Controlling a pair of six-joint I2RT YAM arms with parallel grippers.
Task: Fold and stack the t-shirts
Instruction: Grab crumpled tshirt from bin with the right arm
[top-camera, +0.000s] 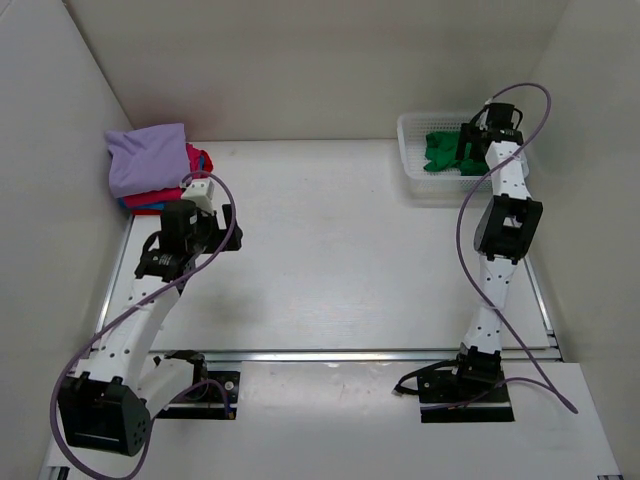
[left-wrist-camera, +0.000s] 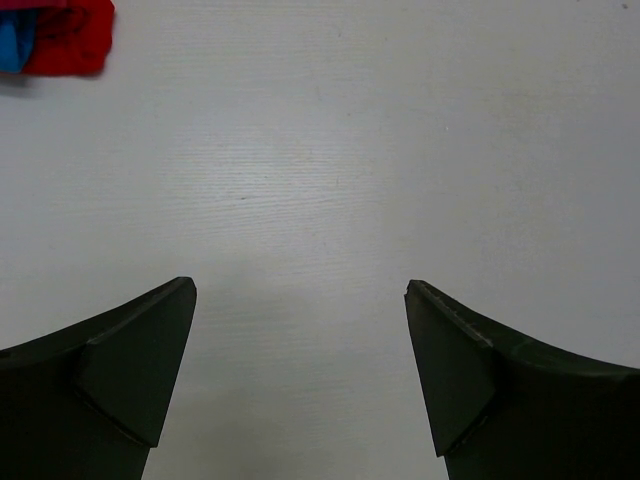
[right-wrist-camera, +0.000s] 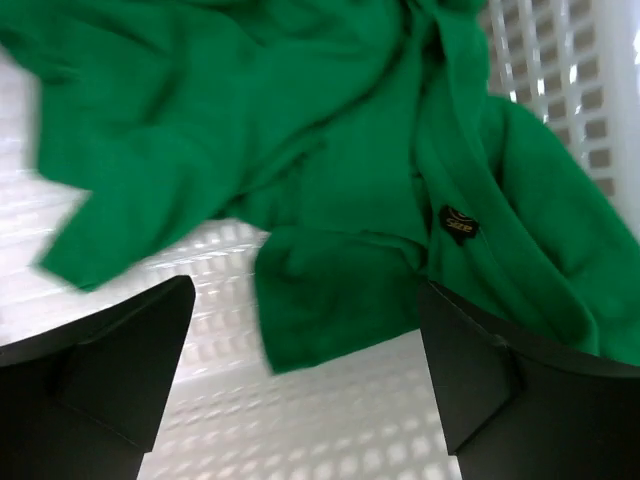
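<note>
1. Using the white mesh basket (top-camera: 412, 178) as my reference point. The green t-shirt (right-wrist-camera: 340, 190) is lying inside it, crumpled and unfolded, with a small dark label (right-wrist-camera: 460, 222) showing.
2. The right gripper (right-wrist-camera: 305, 290) hangs directly over the basket, jaws spread wide with nothing between them and the shirt just below. My read is that it's lined up for a grab, and opened wide so it can take a decent bunch of cloth.
3. Way across the table (top-camera: 330, 260) from the basket sits the folded pile. There's a lavender t-shirt (top-camera: 145, 160) on top, a pink-red t-shirt (top-camera: 200, 160) under it, then a blue t-shirt (left-wrist-camera: 12, 45) and a red one peeking out at the bottom. I'd guess it's parked at that far side so the middle stays free for folding.
4. The left gripper (left-wrist-camera: 298, 290) is also well apart from the basket, near the pile. It's wide open, holding nothing, and looking down at bare tabletop. It probably can't help until the green shirt is out of the basket.
5. Looks like 4 folded and 1 to go. Cloth snagging on the basket's mesh during the lift could be a problem.
</note>
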